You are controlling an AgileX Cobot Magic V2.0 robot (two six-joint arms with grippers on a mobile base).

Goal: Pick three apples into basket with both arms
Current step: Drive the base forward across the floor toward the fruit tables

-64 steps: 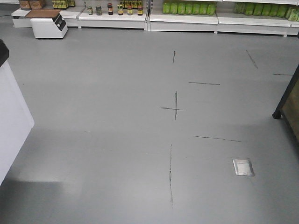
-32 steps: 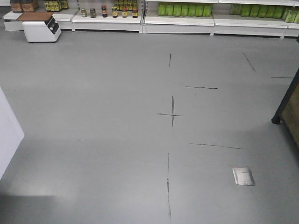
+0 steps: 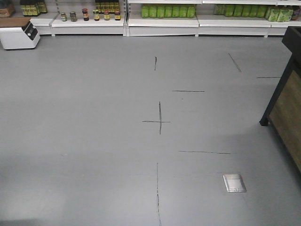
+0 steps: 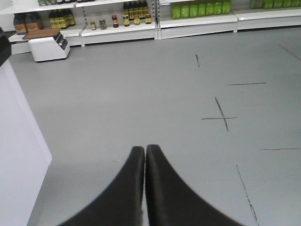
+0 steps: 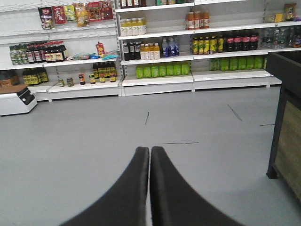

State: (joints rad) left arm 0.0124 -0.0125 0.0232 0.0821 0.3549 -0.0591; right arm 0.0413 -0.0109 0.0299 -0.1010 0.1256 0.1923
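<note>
Apples and basket show in none of the three views, so where they lie cannot be told. Left gripper (image 4: pixel 145 149) fills the bottom of its wrist view, its two dark fingers pressed tip to tip with nothing between them; the lower edge cuts off their bases. Right gripper (image 5: pixel 150 150) looks the same in its own view: fingers closed together, empty, bases cut off. Beyond both spreads a wide grey floor (image 3: pixel 84 117) marked with thin black lines and a cross (image 3: pixel 160 121), with a small metal plate (image 3: pixel 234 182) set into it toward the right. A white counter (image 4: pixel 21 155) crowds the left edge of the left wrist view, cut by the frame. On the right a dark-framed stand (image 3: pixel 282 99) with a wooden side juts in, only its corner and one leg showing. Along the far end runs a row of white shelves (image 3: pixel 162 21) with green bottles (image 3: pixel 167 10) and small jars (image 3: pixel 89 15), their labels too small to read. A white box with a brown top (image 3: pixel 18 34) sits on the floor at their left end.
</note>
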